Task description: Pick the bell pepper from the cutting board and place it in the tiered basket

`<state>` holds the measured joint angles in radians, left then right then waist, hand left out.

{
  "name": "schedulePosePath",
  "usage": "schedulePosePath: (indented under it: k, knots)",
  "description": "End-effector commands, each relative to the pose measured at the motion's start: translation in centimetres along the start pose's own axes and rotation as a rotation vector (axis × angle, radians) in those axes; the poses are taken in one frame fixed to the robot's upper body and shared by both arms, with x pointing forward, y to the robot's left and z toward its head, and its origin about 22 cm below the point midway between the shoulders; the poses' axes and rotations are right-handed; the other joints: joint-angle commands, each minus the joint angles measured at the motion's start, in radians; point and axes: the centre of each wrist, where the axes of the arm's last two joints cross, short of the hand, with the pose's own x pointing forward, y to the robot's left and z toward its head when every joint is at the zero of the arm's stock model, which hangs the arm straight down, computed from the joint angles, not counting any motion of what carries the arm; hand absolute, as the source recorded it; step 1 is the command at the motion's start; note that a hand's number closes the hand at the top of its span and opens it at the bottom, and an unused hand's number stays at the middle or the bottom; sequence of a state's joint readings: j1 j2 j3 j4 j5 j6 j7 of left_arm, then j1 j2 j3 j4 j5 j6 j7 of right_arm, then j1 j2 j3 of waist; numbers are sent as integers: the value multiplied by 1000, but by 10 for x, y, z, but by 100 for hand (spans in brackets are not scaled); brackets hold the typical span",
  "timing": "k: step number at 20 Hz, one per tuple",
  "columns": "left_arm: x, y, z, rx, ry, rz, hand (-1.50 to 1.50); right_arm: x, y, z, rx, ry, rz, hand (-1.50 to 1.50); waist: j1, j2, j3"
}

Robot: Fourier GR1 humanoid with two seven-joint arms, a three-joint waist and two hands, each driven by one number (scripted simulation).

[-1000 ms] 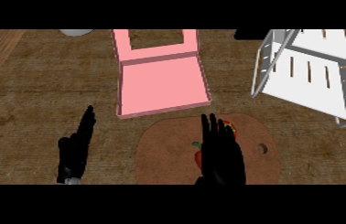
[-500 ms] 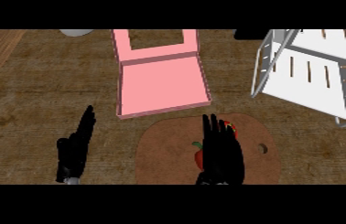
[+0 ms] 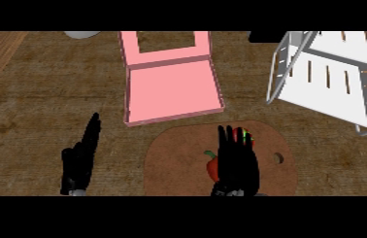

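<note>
Head view: my right hand (image 3: pixel 235 161) hangs over the cutting board (image 3: pixel 179 159), which sits at the counter's (image 3: pixel 57 106) near edge, right of centre. Its fingers point away from me, straight and slightly spread, with gaps between them; they are not curled round anything. The pepper (image 3: pixel 213 168) lies on the board under that hand. I see red flesh and a bit of green stem poking out at the hand's left side, and a red and green sliver of something else past the fingertips; most of the pepper is hidden. I cannot tell whether the palm is touching it or just above it.

My left hand (image 3: pixel 80 157) rests at the near left of the counter, fingers straight and together, holding nothing.

The basket (image 3: pixel 326 81), white and slatted, stands at the far right corner, well apart from the board. A pink box (image 3: pixel 168 89) lies open just beyond the board's far edge, toward the counter's middle.

I judge this as the pick step, hand positioned but no grasp made. Next I need to settle over the pepper and wrap fingers and thumb round it, then lift clear before carrying it right and away toward the basket, keeping off its near frame.
</note>
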<state>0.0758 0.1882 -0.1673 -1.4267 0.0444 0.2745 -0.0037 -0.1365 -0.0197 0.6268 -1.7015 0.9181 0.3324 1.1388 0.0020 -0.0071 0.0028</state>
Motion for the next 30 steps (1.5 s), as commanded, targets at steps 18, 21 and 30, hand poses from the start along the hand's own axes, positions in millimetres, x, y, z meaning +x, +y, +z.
schedulePosePath:
  k: [18, 21, 30]
  knots:
    - [-10, 8, 8, 41, 65, 12, 0, -160, -51, -50, -89, -27, 160, 150, -57, 8, 2]
    - [-11, 16, 9, 61, 66, 12, 0, -219, -81, -58, -126, -30, 171, 150, -62, 9, 4]
    - [-9, 11, 14, 62, 79, 9, 0, -347, -201, -31, -377, -161, -255, 150, -56, -1, -1]
